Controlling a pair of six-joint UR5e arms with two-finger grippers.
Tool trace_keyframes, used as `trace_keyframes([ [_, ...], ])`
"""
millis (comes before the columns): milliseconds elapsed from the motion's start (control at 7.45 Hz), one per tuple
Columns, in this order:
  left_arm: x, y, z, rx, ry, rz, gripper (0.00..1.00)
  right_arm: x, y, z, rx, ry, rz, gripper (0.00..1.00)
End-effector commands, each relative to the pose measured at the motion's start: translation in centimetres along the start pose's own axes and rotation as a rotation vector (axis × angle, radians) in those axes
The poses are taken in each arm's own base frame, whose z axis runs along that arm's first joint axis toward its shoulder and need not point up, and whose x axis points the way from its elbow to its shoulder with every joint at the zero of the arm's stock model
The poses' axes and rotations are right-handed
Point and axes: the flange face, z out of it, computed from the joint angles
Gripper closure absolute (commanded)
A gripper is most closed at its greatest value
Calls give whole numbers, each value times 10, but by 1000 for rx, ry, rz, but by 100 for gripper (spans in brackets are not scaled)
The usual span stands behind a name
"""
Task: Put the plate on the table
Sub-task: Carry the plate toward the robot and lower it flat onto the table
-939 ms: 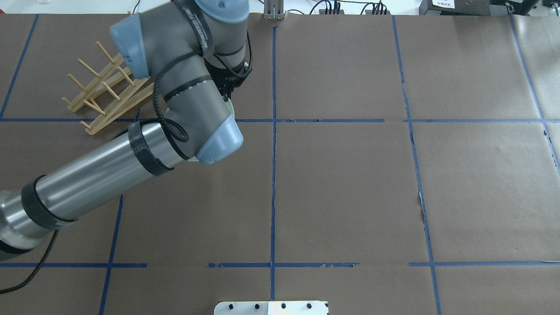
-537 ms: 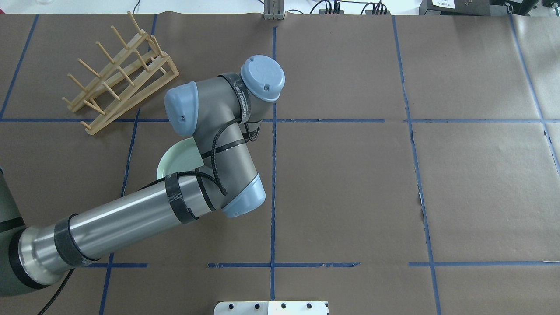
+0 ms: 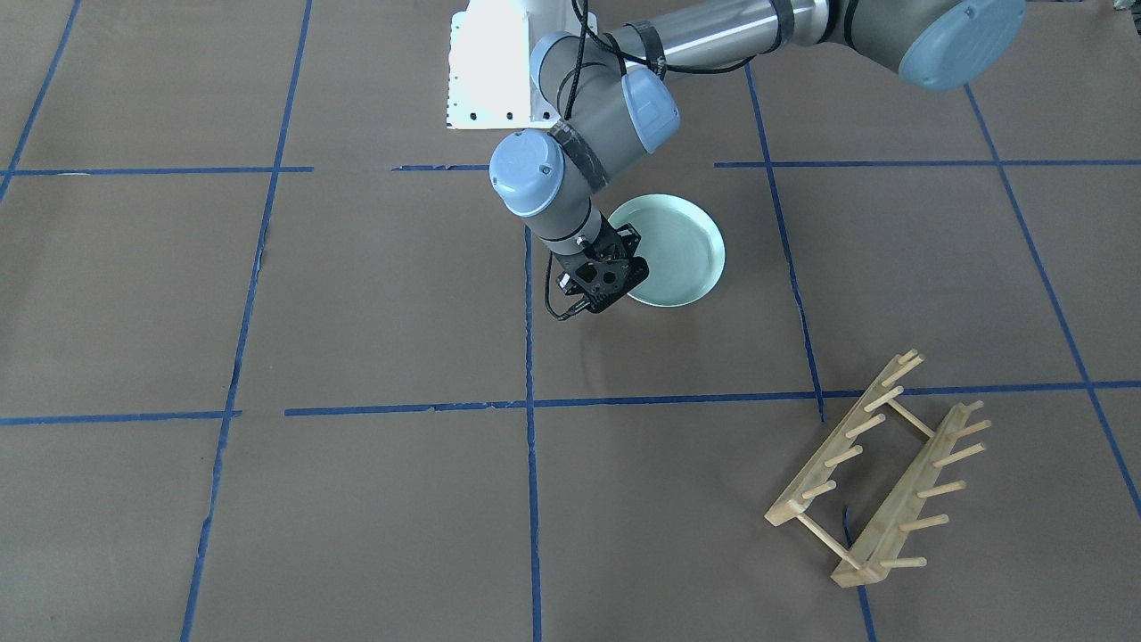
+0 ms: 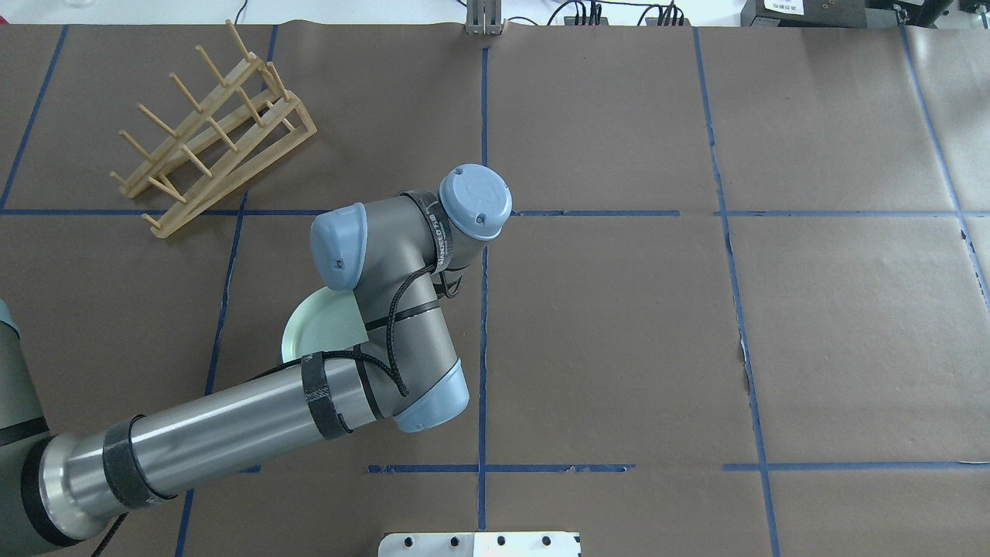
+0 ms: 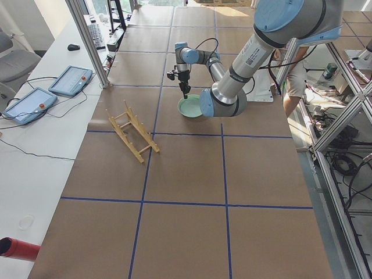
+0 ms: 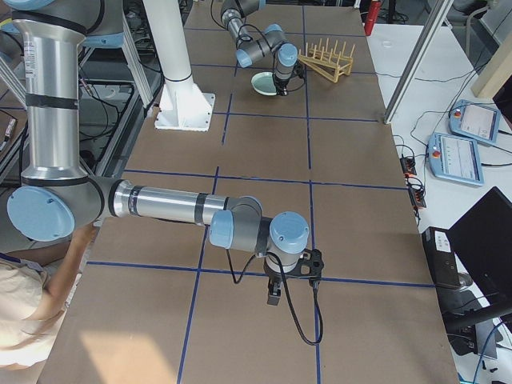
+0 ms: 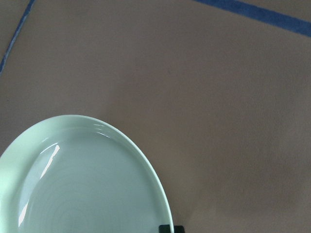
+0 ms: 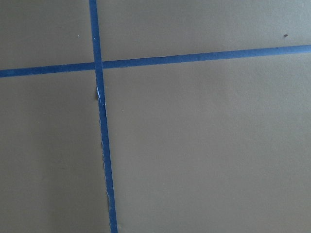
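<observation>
The pale mint-green plate [image 3: 677,245] is level, low over or on the brown table [image 3: 357,312]; I cannot tell whether it touches. My left gripper [image 3: 628,272] points down at the plate's rim and is shut on it. The left wrist view shows the plate [image 7: 82,184] at lower left with both fingertips [image 7: 171,228] at its edge. In the overhead view the plate [image 4: 317,329] is partly hidden under my left arm and the gripper is hidden. My right gripper [image 6: 274,294] hovers low over the table far from the plate; it is open.
The wooden peg rack [image 3: 878,468] stands without a plate at the far left of the table, also in the overhead view [image 4: 213,128]. The white robot base [image 3: 490,71] is at the near edge. An operator stands beside the table in the side views.
My left arm has carried the plate away from the rack, toward the robot's side and the table's middle, and lowered it. The rack now shows unobstructed.
</observation>
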Motion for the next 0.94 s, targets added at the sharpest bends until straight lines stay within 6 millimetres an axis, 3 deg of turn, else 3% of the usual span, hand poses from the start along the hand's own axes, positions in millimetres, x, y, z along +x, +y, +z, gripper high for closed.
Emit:
trace_keyframes([
  [0,0,1,0,7,32,13,17,0,0,0,0,0,0,0],
  [134,-7,1,-7,13,64,23,0,0,0,0,0,0,0,0],
  [268,-36,-13,-38,27,149,41,0,0,0,0,0,0,0,0],
  [402,-79,-40,-80,59,250,140,0,0,0,0,0,0,0,0],
  [671,-157,-136,-145,156,357,251,0,0,0,0,0,0,0,0],
  [805,-211,-203,-153,153,366,363,0,0,0,0,0,0,0,0],
])
